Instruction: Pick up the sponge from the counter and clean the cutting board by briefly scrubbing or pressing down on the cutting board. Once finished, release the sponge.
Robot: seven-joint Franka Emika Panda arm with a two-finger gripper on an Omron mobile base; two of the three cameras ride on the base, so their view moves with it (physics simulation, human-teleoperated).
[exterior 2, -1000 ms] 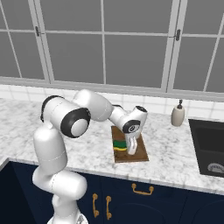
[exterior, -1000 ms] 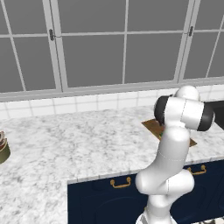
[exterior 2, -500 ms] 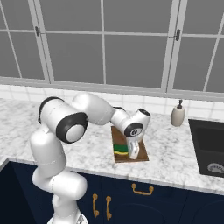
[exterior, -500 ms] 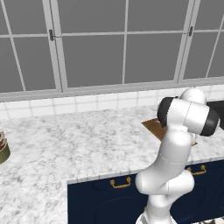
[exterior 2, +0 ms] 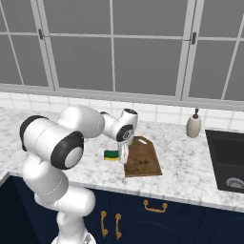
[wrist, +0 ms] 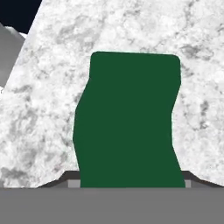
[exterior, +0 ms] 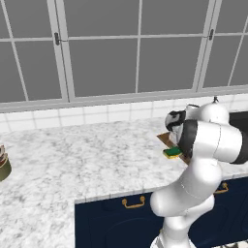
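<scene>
The sponge (exterior 2: 111, 155), green on top and yellow below, is over the white marble counter (exterior 2: 57, 126), just left of the brown cutting board (exterior 2: 143, 159). My gripper (exterior 2: 123, 155) points down at the board's left edge and is shut on the sponge's near end. In the hand view the green top (wrist: 129, 118) looks pinched between the fingertips (wrist: 65, 178), with marble behind it. I cannot tell whether the sponge touches the counter. From the left base camera the sponge (exterior: 172, 153) shows beside my elbow, with a corner of the board (exterior: 166, 140) behind it.
A soap dispenser (exterior 2: 193, 126) stands at the back right, and a dark sink (exterior 2: 228, 164) lies to its right. A small jar (exterior: 2, 164) sits at the counter's far left. Navy cabinets with gold handles (exterior 2: 155, 207) run below the front edge.
The gripper has carried the sponge leftward, from on top of the cutting board to the counter just beside the board's left edge. The board and base have stayed put.
</scene>
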